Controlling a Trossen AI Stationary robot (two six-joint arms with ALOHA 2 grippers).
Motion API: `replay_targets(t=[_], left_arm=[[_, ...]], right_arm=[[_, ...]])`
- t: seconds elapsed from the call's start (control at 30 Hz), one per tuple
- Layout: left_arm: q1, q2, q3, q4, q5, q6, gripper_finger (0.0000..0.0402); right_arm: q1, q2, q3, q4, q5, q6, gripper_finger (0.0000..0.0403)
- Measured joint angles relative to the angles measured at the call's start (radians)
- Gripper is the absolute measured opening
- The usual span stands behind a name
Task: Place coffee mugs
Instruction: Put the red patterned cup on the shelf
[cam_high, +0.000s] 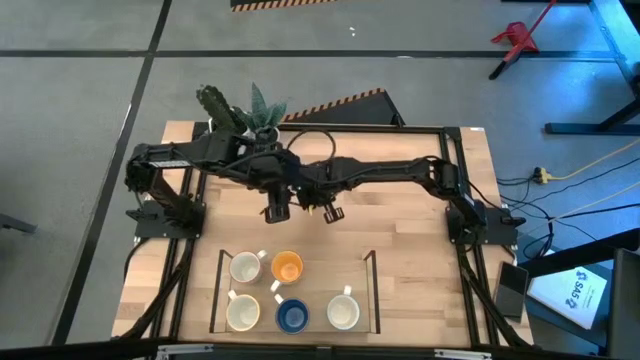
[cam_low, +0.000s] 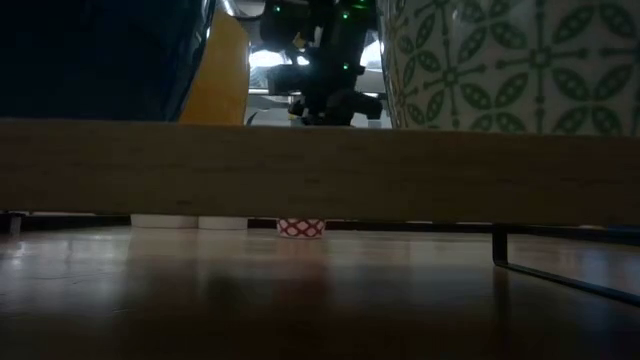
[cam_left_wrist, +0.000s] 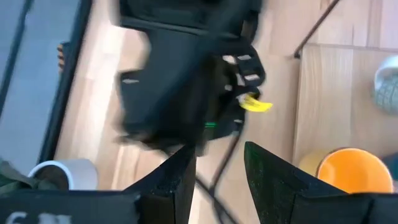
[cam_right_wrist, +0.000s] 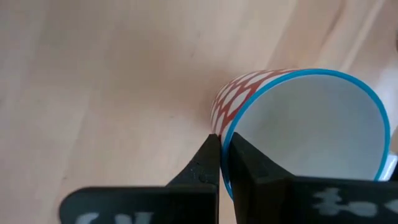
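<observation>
right pincer (cam_right_wrist: 222, 163) gripping patterned mug (cam_right_wrist: 298, 124) rim

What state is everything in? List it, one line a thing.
red-patterned mug: upright on the table, rim pinched, off the wooden board.
right pincer: shut on that mug's rim.
left pincer: open, empty.
orange mug: upright on the board.
blue mug: upright on the board.
white mug: upright on the board.
two cream mugs: upright on the board.
</observation>
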Motion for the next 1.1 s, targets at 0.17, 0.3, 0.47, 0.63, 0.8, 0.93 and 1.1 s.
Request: replay_targets(t=[0.17, 0.3, 0.47, 0.63, 0.8, 0.93, 1.1], left_arm=[[-0.038, -0.043, 0.001, 0.008, -0.069, -0.042, 0.013], [-0.059, -0.076, 0.001, 0.008, -0.14, -0.07, 0.013], [-0.088, -0.095, 0.001, 0.008, -0.167, -0.079, 0.013], [-0.116, -0.108, 0.001, 0.012, -0.168, -0.079, 0.0131], [-0.139, -0.106, 0.001, 0.012, -0.168, -0.077, 0.0131], [-0.162, -0.106, 0.001, 0.013, -0.167, -0.077, 0.0131], [-0.182, -0.106, 0.001, 0.012, -0.191, -0.077, 0.0131]], right_arm=[[0.026, 0.0, 0.0, 0.002, -0.012, 0.018, 0.0001], [0.025, 0.0, 0.0, 0.008, -0.035, 0.035, 0.0001], [0.024, 0.0, 0.0, 0.008, -0.034, 0.046, 0.0016], [0.024, 0.0, 0.001, 0.014, -0.052, 0.075, 0.0045], [0.024, 0.0, 0.001, 0.019, -0.063, 0.075, 0.0093], [0.024, -0.001, 0.006, 0.019, -0.078, 0.074, 0.0123], [0.024, -0.018, 0.062, -0.005, -0.079, 0.074, 0.0137]])
